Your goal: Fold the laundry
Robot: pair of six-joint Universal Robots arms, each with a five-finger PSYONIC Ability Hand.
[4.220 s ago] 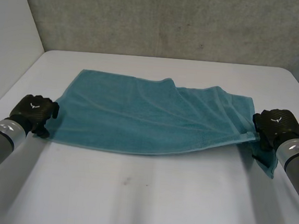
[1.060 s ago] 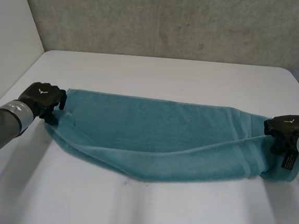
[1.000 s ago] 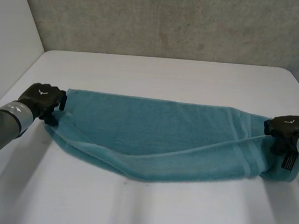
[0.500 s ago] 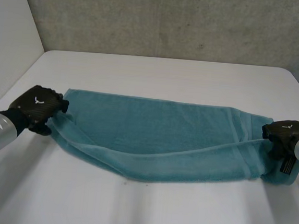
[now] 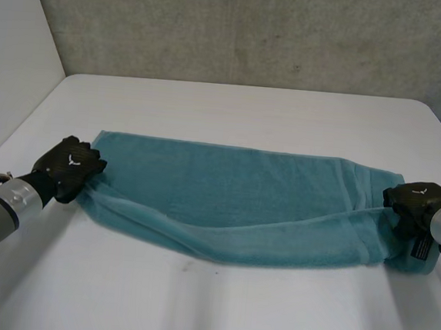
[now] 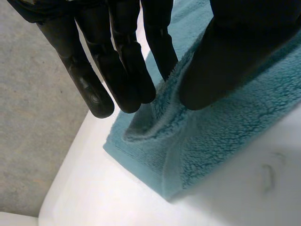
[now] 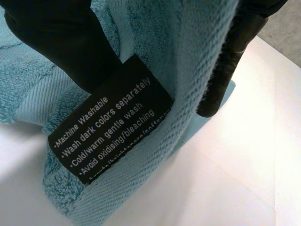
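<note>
Grey concrete wall [image 5: 255,29] stands behind the white bench [image 5: 233,112] in the head view. The teal towel [image 5: 234,182] lies across the bench, folded once along its length, with the fold on my near side. Four seconds ago it was spread open with both hands at the near corners. Since then the hands have kept that edge on the near side, and in the last second they have come down almost to the bench. The left hand [image 5: 69,169] is at the towel's left end and the right hand [image 5: 412,201] at its right end. The upper layer sags in the middle and does not reach the far edge, so I judge this first fold laid but not yet neat.

Along the left palm, the fingers [image 6: 127,70] are nearly straight. The thumb [image 6: 221,61] presses the raised towel edge against the nearest finger, so this is a light pinch at the corner. I cannot tell whether the lower layer is caught too.

On the right wrist camera, the thumb and one finger [image 7: 225,70] nip the hem just beside the black care label [image 7: 110,117]. The label's last line is cut off, and the towel hides the rest of the grip from me.
</note>
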